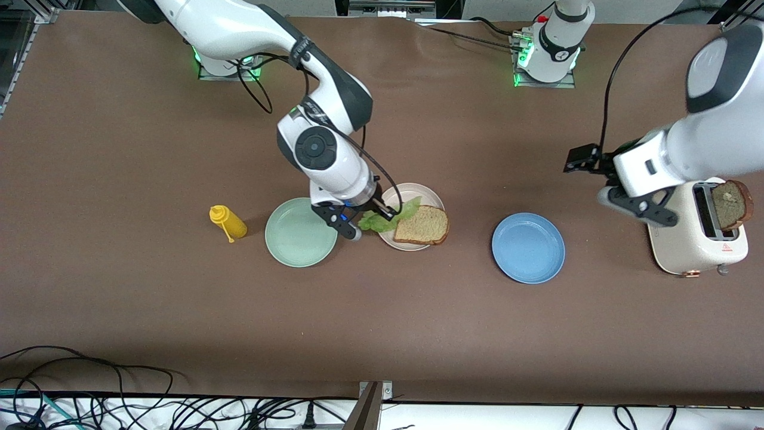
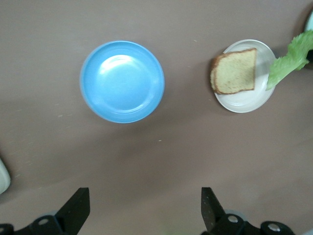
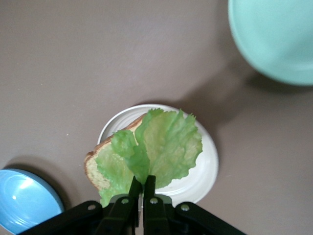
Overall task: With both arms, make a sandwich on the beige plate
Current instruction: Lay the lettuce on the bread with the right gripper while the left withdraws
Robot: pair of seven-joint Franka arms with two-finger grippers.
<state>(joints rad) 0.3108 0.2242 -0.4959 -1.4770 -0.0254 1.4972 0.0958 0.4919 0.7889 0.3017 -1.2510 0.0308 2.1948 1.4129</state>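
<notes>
The beige plate (image 1: pixel 412 194) sits between the mint green plate (image 1: pixel 298 233) and the blue plate (image 1: pixel 528 248), and it serves here as the reference for everything else. On it lies one bread slice (image 1: pixel 422 226), on the part of the plate nearer the front camera and toward the blue plate, leaving the rest of the plate bare. The right gripper (image 3: pixel 142 188) hangs over the beige plate's edge toward the mint green plate, its fingers pinched together on the stem end of a lettuce leaf (image 3: pixel 156 147). Held by that end, the ruffled leaf fans out over the bread, which suits laying it flat as the filling. The sandwich is thus only partly built: base slice down, lettuce not yet released, no top slice.

Well away from the beige plate, past the blue plate toward the left arm's end of the table, the left gripper (image 2: pixel 144 210) hovers with its fingers spread apart and empty beside a white toaster (image 1: pixel 698 236). A second bread slice (image 1: pixel 733 205) stands in the toaster slot, probably the top slice it is placed to fetch.

A yellow mustard bottle (image 1: pixel 227 222) lies beside the mint green plate.
</notes>
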